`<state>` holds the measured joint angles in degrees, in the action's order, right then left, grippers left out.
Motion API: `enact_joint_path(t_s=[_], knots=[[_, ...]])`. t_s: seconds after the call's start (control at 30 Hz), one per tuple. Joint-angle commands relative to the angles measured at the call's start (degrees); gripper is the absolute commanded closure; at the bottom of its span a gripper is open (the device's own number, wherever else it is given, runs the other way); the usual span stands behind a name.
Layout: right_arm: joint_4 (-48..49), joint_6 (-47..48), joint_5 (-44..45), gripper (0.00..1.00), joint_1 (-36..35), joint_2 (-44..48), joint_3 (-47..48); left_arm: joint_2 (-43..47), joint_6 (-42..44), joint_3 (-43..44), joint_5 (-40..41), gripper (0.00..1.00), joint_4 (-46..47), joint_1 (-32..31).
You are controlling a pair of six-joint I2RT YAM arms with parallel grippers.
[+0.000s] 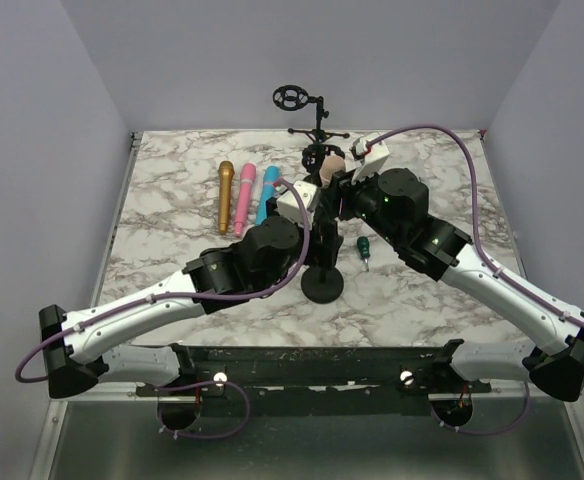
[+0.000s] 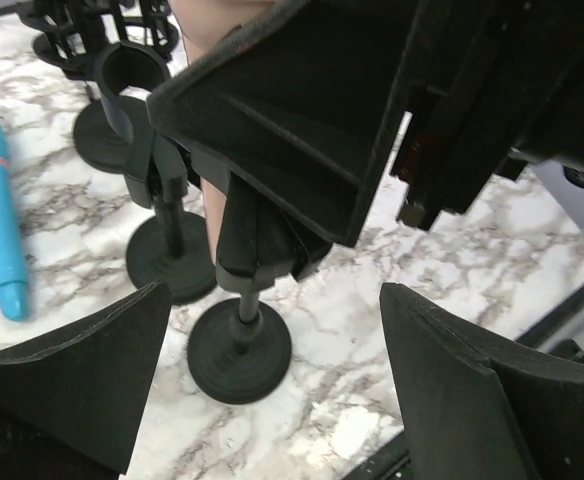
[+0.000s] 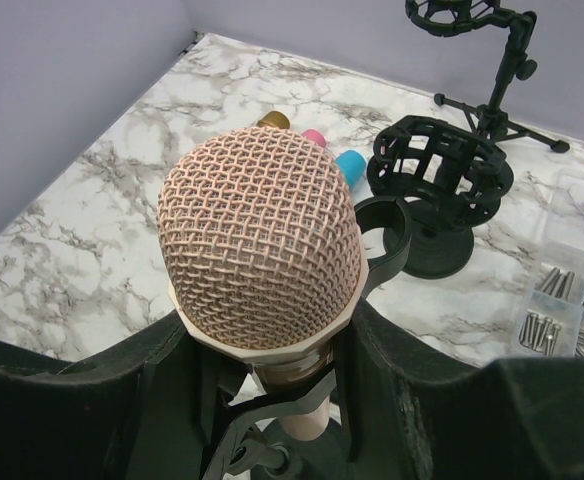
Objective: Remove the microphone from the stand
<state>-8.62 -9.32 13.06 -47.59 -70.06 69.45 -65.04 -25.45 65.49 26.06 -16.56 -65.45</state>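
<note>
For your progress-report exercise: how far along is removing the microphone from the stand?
Done: the right hand is closed on the peach microphone below its mesh head. In hand: the left hand is open around the stand, nothing gripped. Left: the microphone sits in the stand; lift it out.

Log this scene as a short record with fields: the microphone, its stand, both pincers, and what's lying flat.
Microphone: peach mesh-headed microphone, upright in the clip of the black round-based stand
Right pincer: fingers flank its handle; contact unclear
Left pincer: open, near the stand's pole
Lying flat: gold microphone, pink microphone, blue microphone, side by side
</note>
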Motion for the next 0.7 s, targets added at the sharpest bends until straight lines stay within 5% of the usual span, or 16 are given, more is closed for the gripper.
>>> enact_joint_path(t_s=[0.0,0.43,0.5,0.6,0.67], knots=[[1.38,-1.8,1.2,0.99,-0.6,1.27,0.59,-2.69,3.41,3.98,8.2,0.16,1.18,-0.39],[1.06,-3.2,0.83,0.99,-0.82,1.46,0.85,-7.07,4.53,6.51,8.21,0.54,1.1,-0.42],[0.98,-3.32,0.83,0.99,-0.9,1.59,0.9,-7.3,4.53,6.66,8.01,0.66,0.64,-0.46],[0.98,-3.48,0.94,0.99,-0.97,1.77,0.99,-7.3,4.97,6.01,6.43,0.99,0.64,-0.34],[0.89,-3.55,1.09,0.99,-1.01,1.98,1.33,-7.14,4.97,5.34,5.95,1.0,0.36,-0.36]])
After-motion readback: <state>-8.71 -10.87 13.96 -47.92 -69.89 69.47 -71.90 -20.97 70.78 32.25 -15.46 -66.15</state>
